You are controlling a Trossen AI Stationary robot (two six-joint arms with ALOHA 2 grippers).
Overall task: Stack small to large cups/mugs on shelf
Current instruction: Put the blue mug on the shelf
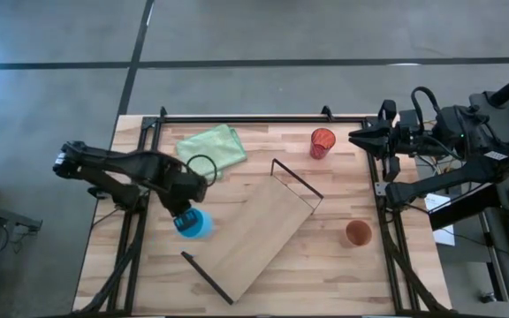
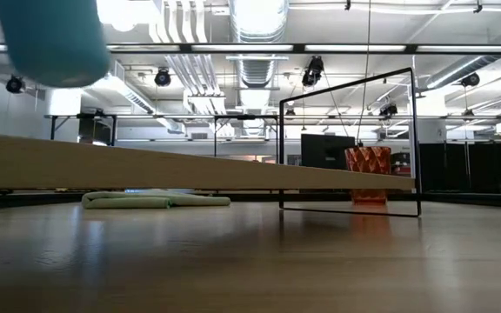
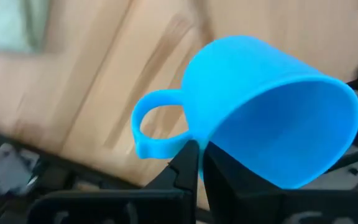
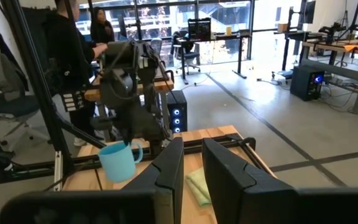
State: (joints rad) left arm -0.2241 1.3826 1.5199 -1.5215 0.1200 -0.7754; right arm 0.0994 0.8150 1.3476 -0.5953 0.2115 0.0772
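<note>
While the left gripper [image 3: 197, 163] pinches its rim, the bright blue mug [image 3: 253, 106], glossy and loop-handled, hangs at the high view's lower left, beside the shelf [image 1: 259, 231]. The low view cuts off its top. The right gripper [image 4: 192, 163] idles, its fingers parted.

Bright blue mug [image 1: 194, 223]; red ribbed tumbler [image 1: 322, 142]; brown-orange cup [image 1: 358, 233]; green cloth [image 1: 211, 147]
</note>
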